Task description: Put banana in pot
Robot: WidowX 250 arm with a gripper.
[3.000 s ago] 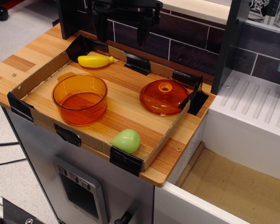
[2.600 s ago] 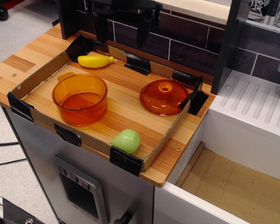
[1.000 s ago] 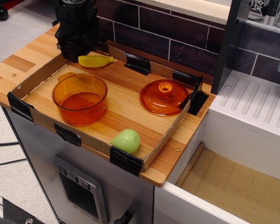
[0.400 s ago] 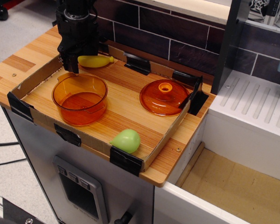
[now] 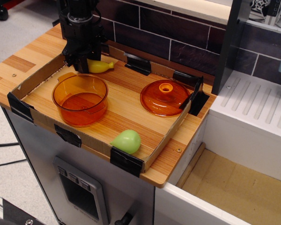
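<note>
The yellow banana [image 5: 102, 66] lies at the back left of the cardboard tray [image 5: 40, 74], its stem end pointing right. My black gripper [image 5: 83, 67] is down over the banana's left end and hides it. The fingers sit close around that end, and how far they are closed does not show. The transparent orange pot [image 5: 79, 99] stands empty just in front of the banana and the gripper, its small handle at the back left rim.
A domed orange lid [image 5: 165, 97] with a knob lies at the tray's right. A pale green pear toy [image 5: 127, 141] sits at the tray's front edge. A dark tiled wall [image 5: 178, 37] rises behind and a white sink unit [image 5: 253, 122] stands to the right.
My gripper moved from the back middle to the left, turned and came down onto the banana's left end. The banana has shifted slightly toward the front.
</note>
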